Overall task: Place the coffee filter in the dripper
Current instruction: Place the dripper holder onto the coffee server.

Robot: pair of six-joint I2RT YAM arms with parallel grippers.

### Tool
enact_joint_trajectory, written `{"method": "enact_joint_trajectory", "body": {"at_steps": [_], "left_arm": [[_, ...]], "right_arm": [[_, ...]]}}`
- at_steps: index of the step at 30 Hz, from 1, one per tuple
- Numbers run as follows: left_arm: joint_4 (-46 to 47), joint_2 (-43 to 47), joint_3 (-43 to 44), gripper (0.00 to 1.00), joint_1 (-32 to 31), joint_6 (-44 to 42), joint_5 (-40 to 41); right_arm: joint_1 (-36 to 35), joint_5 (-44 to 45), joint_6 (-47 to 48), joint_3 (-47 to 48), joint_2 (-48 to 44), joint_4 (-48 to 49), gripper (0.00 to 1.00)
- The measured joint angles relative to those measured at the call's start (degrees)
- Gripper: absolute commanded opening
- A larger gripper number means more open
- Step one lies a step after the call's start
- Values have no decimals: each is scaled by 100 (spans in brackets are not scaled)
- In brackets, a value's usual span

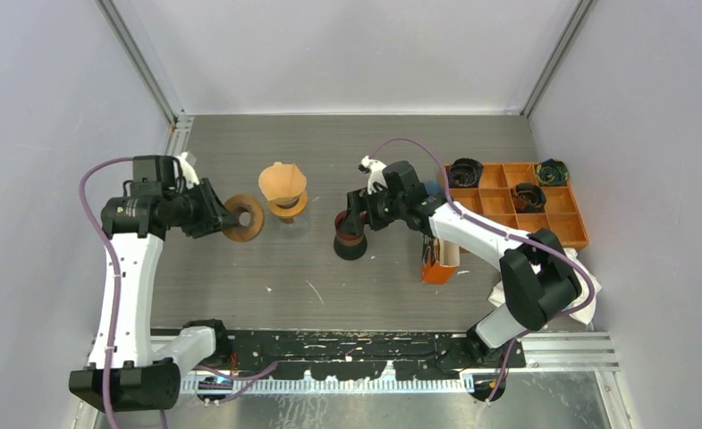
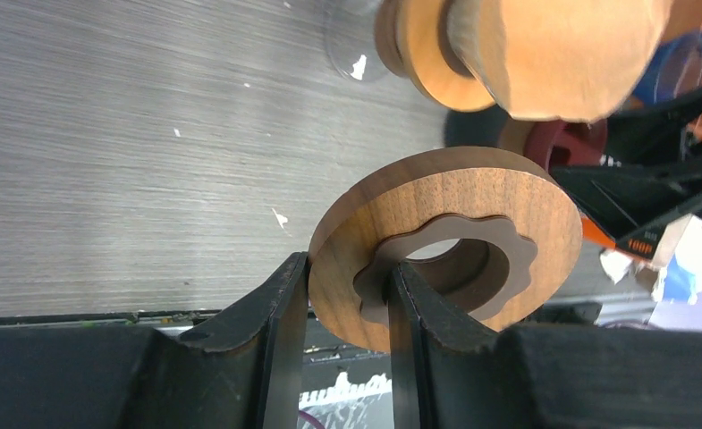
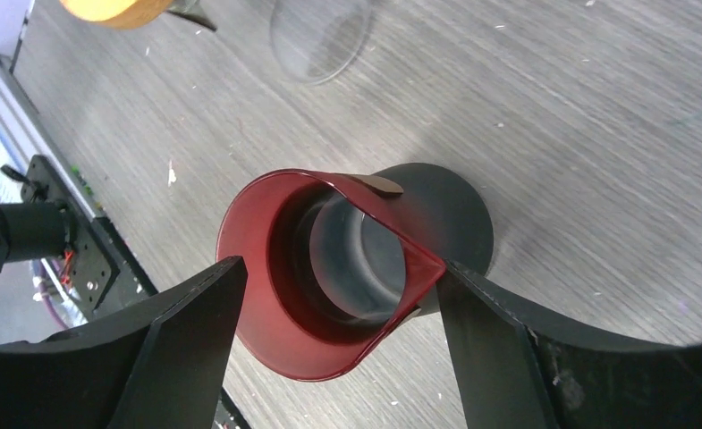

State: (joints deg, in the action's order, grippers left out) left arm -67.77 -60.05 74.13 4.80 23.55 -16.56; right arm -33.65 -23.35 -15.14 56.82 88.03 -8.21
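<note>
Left fingers pinch wooden ring; right fingers clasp red dripper. Coffee filter stands between arms, left of red dripper.

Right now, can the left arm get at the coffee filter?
Reach, probably yes: the coffee filter sits just beyond with nothing between. Grasping, no: the left fingers are shut on the wooden ring.

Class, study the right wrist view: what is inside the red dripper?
Inside the red dripper only its bare red walls show, narrowing to a round grey opening; no coffee filter lies in it. The black base beneath hides what lies below that opening.
</note>
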Motion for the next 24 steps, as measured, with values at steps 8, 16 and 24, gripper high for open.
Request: {"method": "enact_joint_trajectory", "body": {"at_steps": [8,16,24], "left_arm": [[-24,9,0,27,-1178,264,122],[31,-15,22,27,-2319,656,520],[166,-295,74,27,-3318,975,1078]], "right_arm": [[-380,-186,11,-17,-7,-20,83],[-743,-181,-164,-166,-190,-39,84],[-855,404,-238,-498,-1158,-254,87]]}}
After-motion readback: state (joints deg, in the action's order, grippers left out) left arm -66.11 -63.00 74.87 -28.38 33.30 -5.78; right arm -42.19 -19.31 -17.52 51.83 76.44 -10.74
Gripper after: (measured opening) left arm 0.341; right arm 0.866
